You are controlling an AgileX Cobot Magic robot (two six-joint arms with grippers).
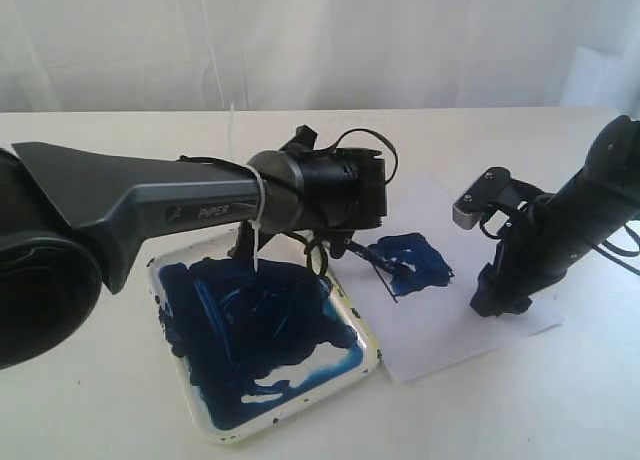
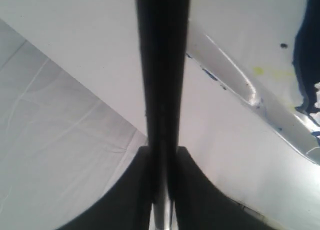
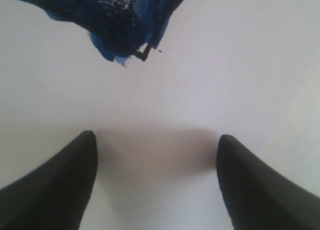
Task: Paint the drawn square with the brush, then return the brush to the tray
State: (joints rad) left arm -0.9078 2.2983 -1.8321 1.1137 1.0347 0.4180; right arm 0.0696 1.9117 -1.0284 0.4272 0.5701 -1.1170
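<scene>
Where the left gripper (image 2: 162, 149) brings its two fingers (image 2: 125, 195) together, they are clenched on the black handle of the brush (image 2: 162, 65), which runs straight out from between them and off the edge of the left wrist view. Just to one side of those fingers lies the tray (image 1: 364, 330), its yellowish rim close by and its inside smeared dark blue. Ahead of the fingertips, on the white paper sheet (image 1: 450, 330), sits the drawn square (image 1: 410, 263), filled with dark blue paint; whether the brush tip touches it cannot be told. Farther on, the right gripper (image 3: 155, 137) points down at bare paper, its fingers (image 3: 60, 190) released and well apart with nothing between them, the painted square just beyond their tips.
</scene>
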